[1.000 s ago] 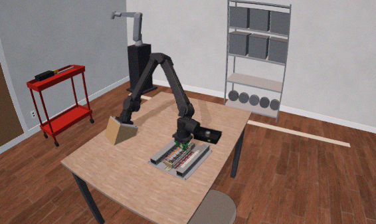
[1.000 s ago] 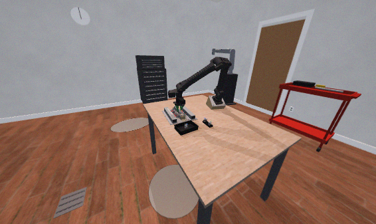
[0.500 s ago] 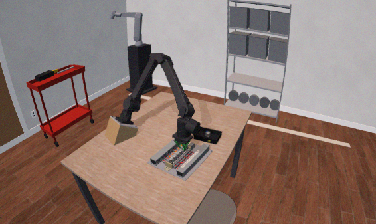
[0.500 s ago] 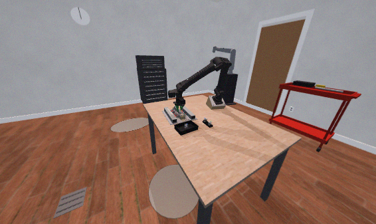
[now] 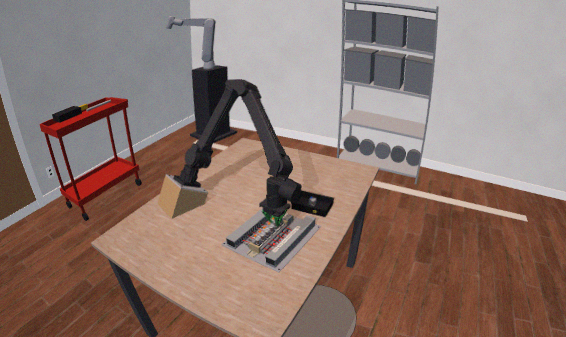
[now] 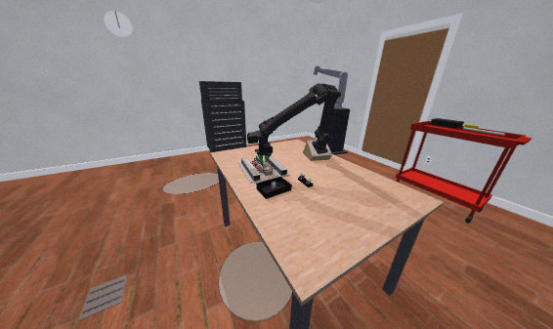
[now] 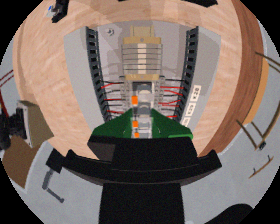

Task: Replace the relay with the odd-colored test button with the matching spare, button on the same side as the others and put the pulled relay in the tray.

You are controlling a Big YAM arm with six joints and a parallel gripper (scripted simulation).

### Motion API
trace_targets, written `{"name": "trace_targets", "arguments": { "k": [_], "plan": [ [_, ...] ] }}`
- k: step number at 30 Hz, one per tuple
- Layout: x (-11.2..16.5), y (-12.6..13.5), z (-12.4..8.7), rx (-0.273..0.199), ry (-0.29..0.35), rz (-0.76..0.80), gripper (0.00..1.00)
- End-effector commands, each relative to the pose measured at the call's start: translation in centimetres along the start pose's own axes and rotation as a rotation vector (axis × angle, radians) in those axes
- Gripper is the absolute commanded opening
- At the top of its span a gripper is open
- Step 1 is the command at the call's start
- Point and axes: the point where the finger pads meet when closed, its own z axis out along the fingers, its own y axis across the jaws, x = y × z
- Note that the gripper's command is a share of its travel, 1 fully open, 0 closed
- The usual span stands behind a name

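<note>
A grey panel [image 5: 272,238] with a row of relays [image 7: 143,56] lies on the table between two black ducts. My gripper [image 5: 274,217] stands straight down over the tray end of the row. In the wrist view its green fingers are shut on a relay with an orange button [image 7: 135,133]. That relay sits in line with the row, and the neighbouring relay also shows an orange button [image 7: 134,99]. How deep the held relay sits is hidden by the fingers.
A small black spare holder [image 6: 304,180] lies on the table beside the tray; it also shows in the wrist view [image 7: 60,2]. The arm's tan wedge base [image 5: 181,198] stands at the table's left edge. A round stool [image 5: 320,310] stands at the front edge.
</note>
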Motion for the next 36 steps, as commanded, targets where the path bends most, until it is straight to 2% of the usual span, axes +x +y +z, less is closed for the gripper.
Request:
{"name": "trace_targets", "arguments": {
  "k": [1, 36],
  "plan": [
    [-1.03, -1.10, -0.59, 0.027, 0.003, -0.023, 0.00],
    [-0.62, -0.57, 0.30, 0.011, 0.002, -0.012, 0.00]
  ]
}}
